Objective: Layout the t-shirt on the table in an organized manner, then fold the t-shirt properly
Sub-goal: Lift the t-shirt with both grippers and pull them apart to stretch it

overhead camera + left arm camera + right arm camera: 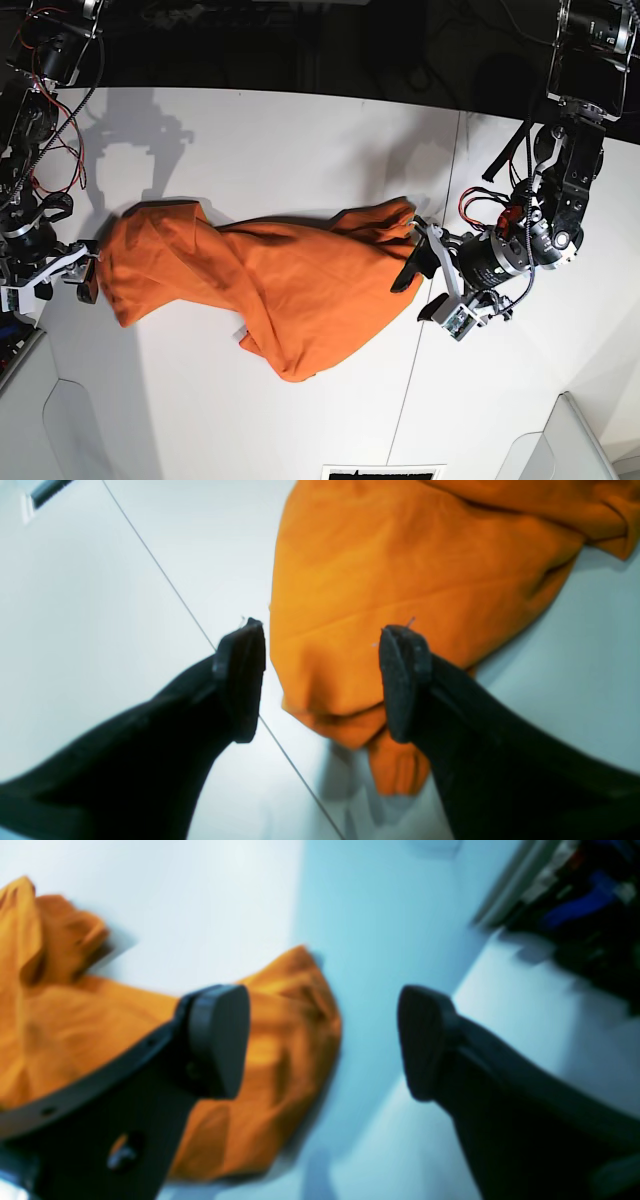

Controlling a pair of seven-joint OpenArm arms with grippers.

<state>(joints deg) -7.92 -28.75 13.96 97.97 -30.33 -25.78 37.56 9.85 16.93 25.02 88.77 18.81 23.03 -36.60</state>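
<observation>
A: Spreading is the step in hand, I'd say. The table [300,130] is the biggest thing here, white with a thin dark seam [447,200], and the t-shirt [290,285] lies stretched across its middle as a rumpled orange band, 1 lobe sagging toward the near edge.

B: So not flat yet, and no fold begun?

A: Right, layout isn't finished. The 2 arms sit at opposite ends of the cloth. The left gripper [322,677] has its jaws apart, straddling a bunched corner of the shirt [400,570] without pinching it.

B: And the other?

A: The right gripper [322,1042] is also spread wide; in its blurred wrist view the shirt's edge [280,1040] lies by 1 finger and bare table sits between the pads. It grips nothing.

B: Next move?

A: My judgement: each gripper needs to close on its end's edge, then pull outward and smooth that sagging lobe. The risk is pinching 2 layers together.
</observation>
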